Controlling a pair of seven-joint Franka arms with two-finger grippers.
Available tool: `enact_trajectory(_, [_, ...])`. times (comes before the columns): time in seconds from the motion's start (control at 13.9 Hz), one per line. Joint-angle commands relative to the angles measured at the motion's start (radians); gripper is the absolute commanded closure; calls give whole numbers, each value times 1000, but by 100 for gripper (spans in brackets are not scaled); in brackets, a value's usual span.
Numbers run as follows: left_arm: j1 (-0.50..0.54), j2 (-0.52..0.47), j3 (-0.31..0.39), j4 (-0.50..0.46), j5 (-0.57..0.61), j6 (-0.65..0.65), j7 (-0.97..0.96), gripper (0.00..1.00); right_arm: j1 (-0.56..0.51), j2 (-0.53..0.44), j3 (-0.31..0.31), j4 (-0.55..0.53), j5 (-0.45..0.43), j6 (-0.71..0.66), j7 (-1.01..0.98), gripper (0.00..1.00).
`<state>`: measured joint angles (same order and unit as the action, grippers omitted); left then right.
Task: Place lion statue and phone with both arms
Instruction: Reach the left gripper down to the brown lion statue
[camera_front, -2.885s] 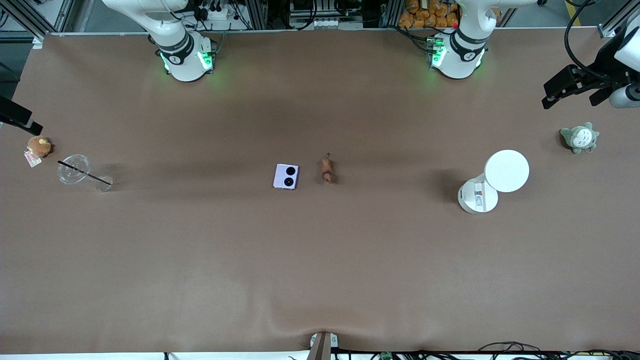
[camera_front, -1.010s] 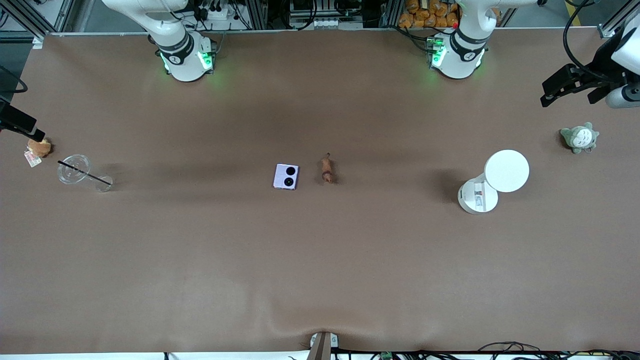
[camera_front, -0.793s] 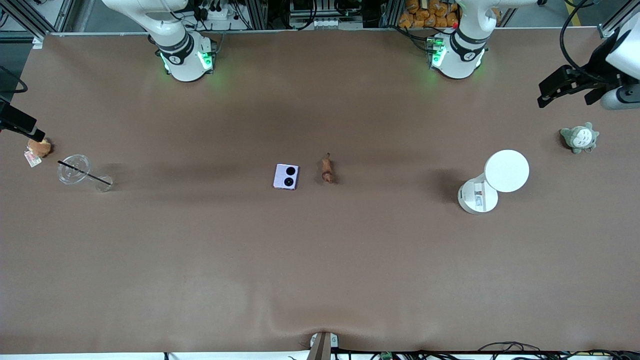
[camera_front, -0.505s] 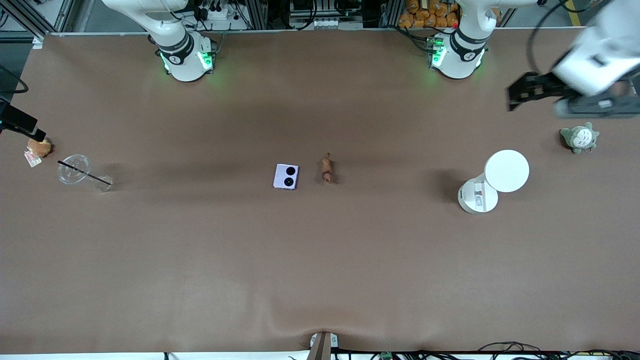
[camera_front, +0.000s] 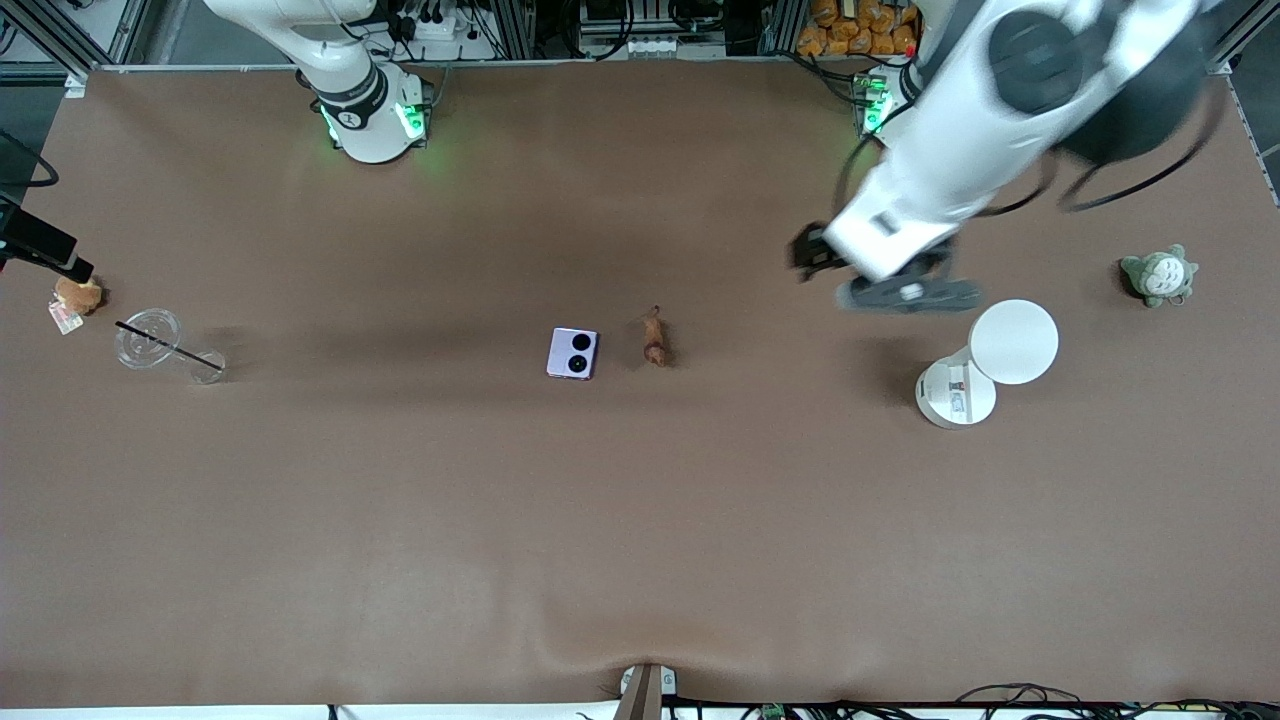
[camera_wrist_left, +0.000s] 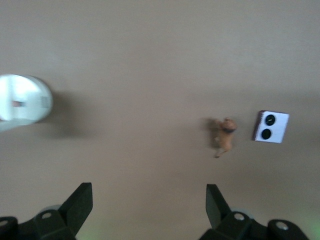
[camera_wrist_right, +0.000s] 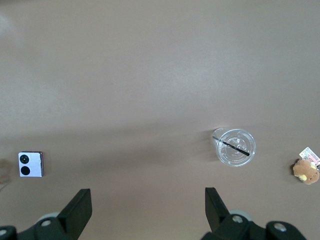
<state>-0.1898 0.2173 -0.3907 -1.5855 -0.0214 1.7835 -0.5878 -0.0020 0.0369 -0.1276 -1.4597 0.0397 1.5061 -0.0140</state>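
Note:
The lion statue (camera_front: 655, 338), a tiny reddish-brown figurine, lies at the middle of the table. The pale lavender phone (camera_front: 572, 353) lies beside it, toward the right arm's end. Both also show in the left wrist view: the lion (camera_wrist_left: 225, 137) and the phone (camera_wrist_left: 271, 127). My left gripper (camera_front: 812, 255) is open and empty in the air, over bare table between the lion and a white round device. Its open fingers show in the left wrist view (camera_wrist_left: 148, 202). My right gripper (camera_front: 55, 255) is open and empty (camera_wrist_right: 147, 205) over the right arm's end, and its view shows the phone (camera_wrist_right: 31, 164).
A white round device (camera_front: 990, 365) stands toward the left arm's end, with a grey-green plush (camera_front: 1158, 274) further that way. A clear cup with a black straw (camera_front: 150, 338) and a round brown plush with a tag (camera_front: 78, 293) sit at the right arm's end.
My left arm has swung fast from the left arm's end of the table toward the middle. The right gripper dropped slightly earlier and now holds still. Lion and phone have not moved.

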Motion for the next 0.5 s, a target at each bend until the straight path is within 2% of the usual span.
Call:
enact_trajectory(0.0, [-97,127,-2,21,87,117,-171,0,2,-15,-1,-14,-1,-4,-9,0])
enact_trajectory(0.43, [-259,367,3,29,190,347,-358,0,-1,-11,-1,-16,-3,-15,-11,0])
